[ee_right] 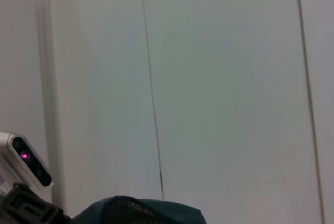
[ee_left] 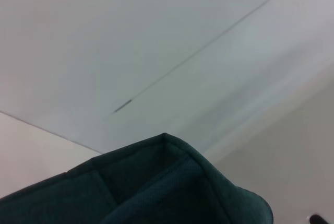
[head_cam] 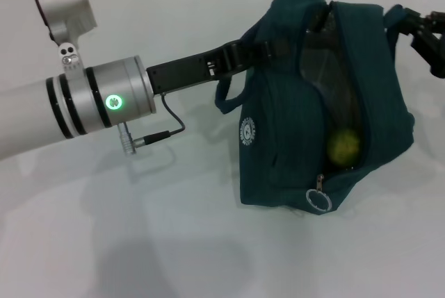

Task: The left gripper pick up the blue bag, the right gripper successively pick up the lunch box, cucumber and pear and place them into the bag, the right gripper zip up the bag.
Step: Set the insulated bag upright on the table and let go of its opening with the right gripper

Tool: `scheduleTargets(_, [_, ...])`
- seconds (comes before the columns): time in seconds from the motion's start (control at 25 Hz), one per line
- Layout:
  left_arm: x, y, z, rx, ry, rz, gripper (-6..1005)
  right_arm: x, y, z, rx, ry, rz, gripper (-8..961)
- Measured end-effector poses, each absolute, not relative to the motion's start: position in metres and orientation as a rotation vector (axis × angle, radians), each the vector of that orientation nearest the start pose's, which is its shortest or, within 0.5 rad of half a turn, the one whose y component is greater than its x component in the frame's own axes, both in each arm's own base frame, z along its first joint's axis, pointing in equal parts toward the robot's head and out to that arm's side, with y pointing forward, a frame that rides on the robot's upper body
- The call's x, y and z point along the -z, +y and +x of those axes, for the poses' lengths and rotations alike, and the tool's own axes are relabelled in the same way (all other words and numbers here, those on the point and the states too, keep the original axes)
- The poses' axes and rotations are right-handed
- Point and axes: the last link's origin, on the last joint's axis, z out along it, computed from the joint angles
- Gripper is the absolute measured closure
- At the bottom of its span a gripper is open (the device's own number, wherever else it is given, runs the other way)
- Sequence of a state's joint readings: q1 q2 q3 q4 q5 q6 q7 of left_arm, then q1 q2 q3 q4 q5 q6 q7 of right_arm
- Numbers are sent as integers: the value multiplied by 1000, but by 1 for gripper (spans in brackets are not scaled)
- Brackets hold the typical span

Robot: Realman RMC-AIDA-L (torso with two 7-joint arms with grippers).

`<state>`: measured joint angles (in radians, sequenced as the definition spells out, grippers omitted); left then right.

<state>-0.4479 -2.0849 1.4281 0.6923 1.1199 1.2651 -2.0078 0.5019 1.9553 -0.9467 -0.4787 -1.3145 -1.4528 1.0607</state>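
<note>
The blue bag (head_cam: 292, 103) was clamped by the left tool (head_cam: 254, 51), mouth kept agape, pear (head_cam: 344, 146) inside; the right tool (head_cam: 427, 34) at its far edge, state unclear.

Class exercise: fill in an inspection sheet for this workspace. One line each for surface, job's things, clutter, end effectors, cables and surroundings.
Surface: white table, bare where visible.
Job's things: blue bag held up, its mouth unzipped; pear inside, near the zip pull. Lunch box and cucumber not visible.
Clutter: nothing seen.
End effectors: left end effector at the bag's upper left, shut on its edge; right end effector at the bag's upper right corner, grip unclear.
Cables: black lead looping under the left wrist.
Surroundings: pale wall with thin seams.
</note>
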Motion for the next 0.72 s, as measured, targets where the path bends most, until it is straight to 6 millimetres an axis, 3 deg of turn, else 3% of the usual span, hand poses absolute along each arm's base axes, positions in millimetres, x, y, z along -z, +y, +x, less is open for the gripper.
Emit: scheduleTargets(0.72, [25, 320, -218, 1366, -1554, -2316, 938, -25, 384, 225, -966, 307, -2415, 925])
